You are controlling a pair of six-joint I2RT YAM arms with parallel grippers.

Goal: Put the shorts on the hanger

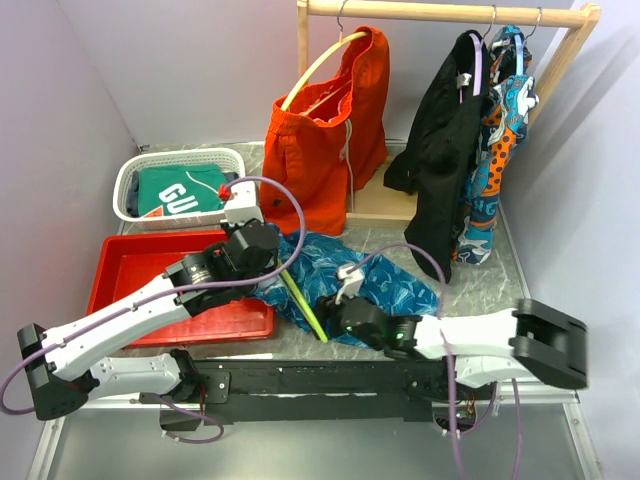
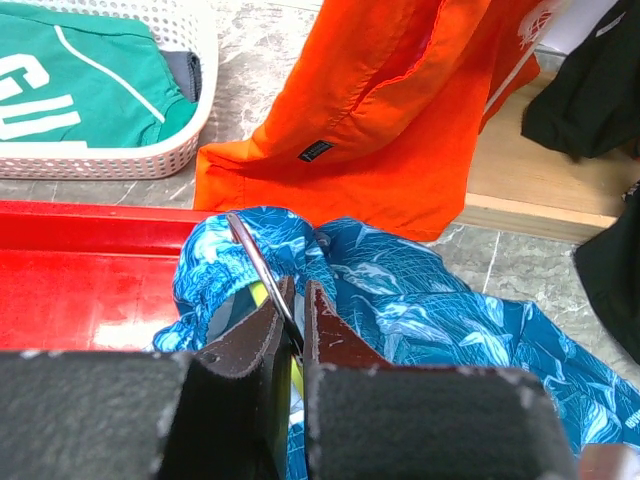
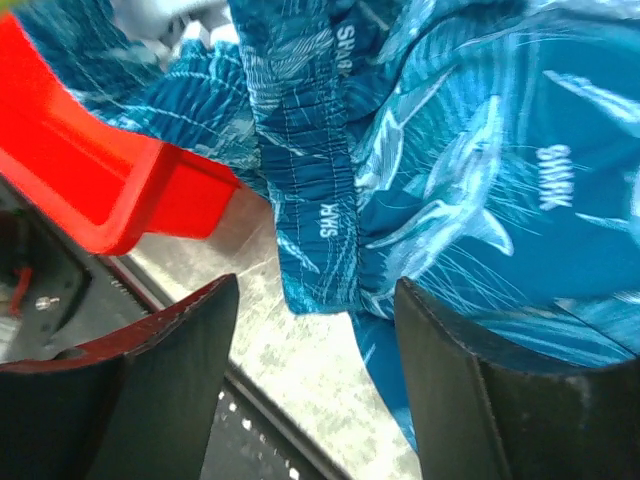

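Looks like we're mid-threading here. The left hand (image 2: 297, 306) is pressed together on the metal hook of the hanger (image 1: 302, 304), pinching that thin wire tight. The lime-green bar pokes out from under the shorts (image 1: 395, 285). They lie crumpled on the surface (image 1: 520, 275) in front of the rack, with one edge draped over the lip of the red tray (image 1: 140, 265).

The right hand (image 3: 315, 290) is spread wide and has nothing clamped. It sits low at the near edge of the shorts, with the elastic waistband right in front of it.

My guess at the next move: the right hand needs a fresh bite on that waistband, then has to pull the fabric along or over the hanger bar while the left keeps the hook steady. The cloth is floppy, so it could easily bunch up.

Readable stuff: "SHARK" is printed all over the shorts. The green shirt (image 1: 180, 190) in the white basket (image 1: 128, 175) shows big white "GU". The orange shorts (image 2: 400, 100) have a small dark tag, too tiny to read.
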